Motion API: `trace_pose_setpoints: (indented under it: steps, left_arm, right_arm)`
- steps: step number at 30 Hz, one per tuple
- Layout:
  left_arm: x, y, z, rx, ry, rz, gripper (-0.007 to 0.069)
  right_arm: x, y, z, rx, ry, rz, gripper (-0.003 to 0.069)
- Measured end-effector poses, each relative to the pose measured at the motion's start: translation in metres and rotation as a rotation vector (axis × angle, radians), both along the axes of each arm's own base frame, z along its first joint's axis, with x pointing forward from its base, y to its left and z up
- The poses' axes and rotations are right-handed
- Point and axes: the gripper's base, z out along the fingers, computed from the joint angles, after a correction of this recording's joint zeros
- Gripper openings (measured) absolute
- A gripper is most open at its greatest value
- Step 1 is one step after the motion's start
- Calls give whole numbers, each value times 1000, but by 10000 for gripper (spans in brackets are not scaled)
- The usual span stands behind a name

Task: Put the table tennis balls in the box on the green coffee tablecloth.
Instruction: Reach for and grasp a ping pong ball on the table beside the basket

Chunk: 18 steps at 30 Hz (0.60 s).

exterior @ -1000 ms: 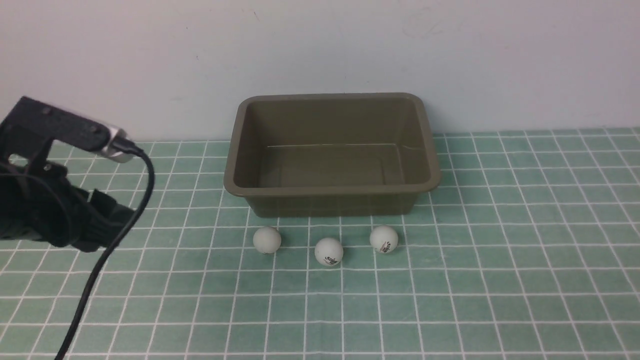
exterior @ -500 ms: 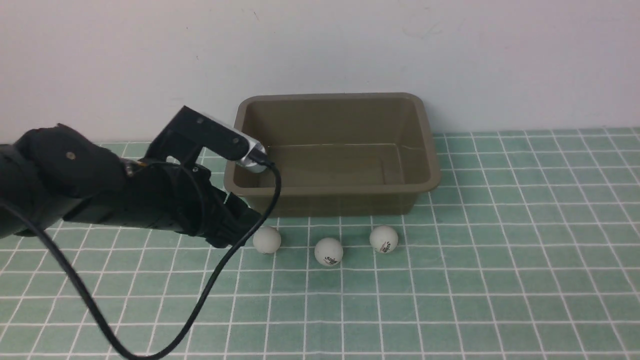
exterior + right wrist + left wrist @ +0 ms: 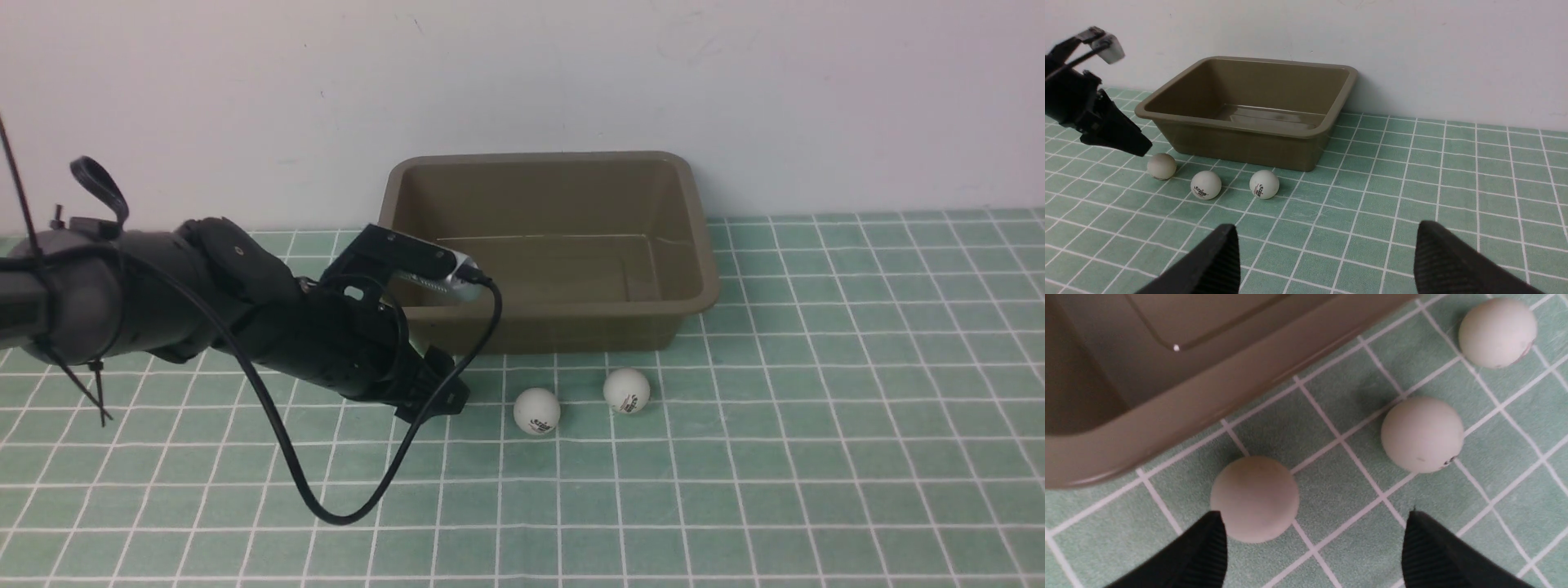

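Three white table tennis balls lie in a row on the green tablecloth (image 3: 816, 457), just in front of the olive-brown box (image 3: 543, 311), which has nothing in it. The front view shows the middle ball (image 3: 536, 410) and the right ball (image 3: 627, 390). My left gripper (image 3: 441, 397) hides the leftmost ball there. In the left wrist view my left gripper (image 3: 1314, 514) is open. The leftmost ball (image 3: 1254, 499) sits just inside one fingertip (image 3: 1210, 543), with the other balls (image 3: 1422, 434) (image 3: 1497, 332) beyond. My right gripper (image 3: 1327, 226) is open and empty, well back from the balls (image 3: 1206, 184).
A white wall stands right behind the box (image 3: 1241, 124). The left arm's black cable (image 3: 326, 506) loops down onto the cloth in front of the arm. The cloth stretches bare to the right of the box.
My left arm has swept from the left edge to the right and lowered to the leftmost ball, which it now hides in the front view. The balls and box have not moved.
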Motion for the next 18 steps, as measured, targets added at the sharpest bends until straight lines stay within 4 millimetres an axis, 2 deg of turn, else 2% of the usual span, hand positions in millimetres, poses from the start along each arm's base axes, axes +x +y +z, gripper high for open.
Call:
trace_pose_setpoints:
  steps: [8,18]
  left_arm:
    - [6,1,-7,19,-19,21,521]
    - [16,-1,-27,37,-82,-13,521]
  right_arm:
    - [0,0,0,-1,4,1,516]
    - [0,0,0,-2,4,1,516]
